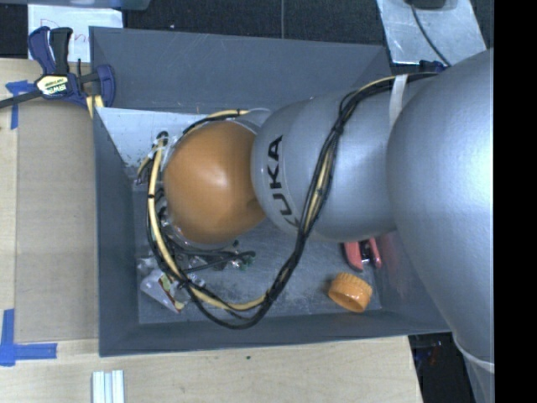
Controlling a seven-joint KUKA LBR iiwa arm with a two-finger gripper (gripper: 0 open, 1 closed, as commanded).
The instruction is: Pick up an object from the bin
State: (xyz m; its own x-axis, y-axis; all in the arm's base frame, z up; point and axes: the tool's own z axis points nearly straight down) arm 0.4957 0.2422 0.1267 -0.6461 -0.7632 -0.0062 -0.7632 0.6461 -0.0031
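My gripper [195,252] hangs low over the left half of the bin, and only part of its dark body shows under the arm's orange cover. Just beside it, in the bin's near left corner, lies a small silvery, crumpled-looking thing [158,285]; whether the gripper touches it I cannot tell. An orange round cap-like piece [349,292] lies on the bin floor near the front right. A red and pink thing [363,253] lies just behind it, partly hidden under the arm.
The arm reaches in from the right and covers the bin's right and middle. Yellow and black cables loop around the cover down to the floor at the front left. Bare grey floor shows between the cables and the orange piece.
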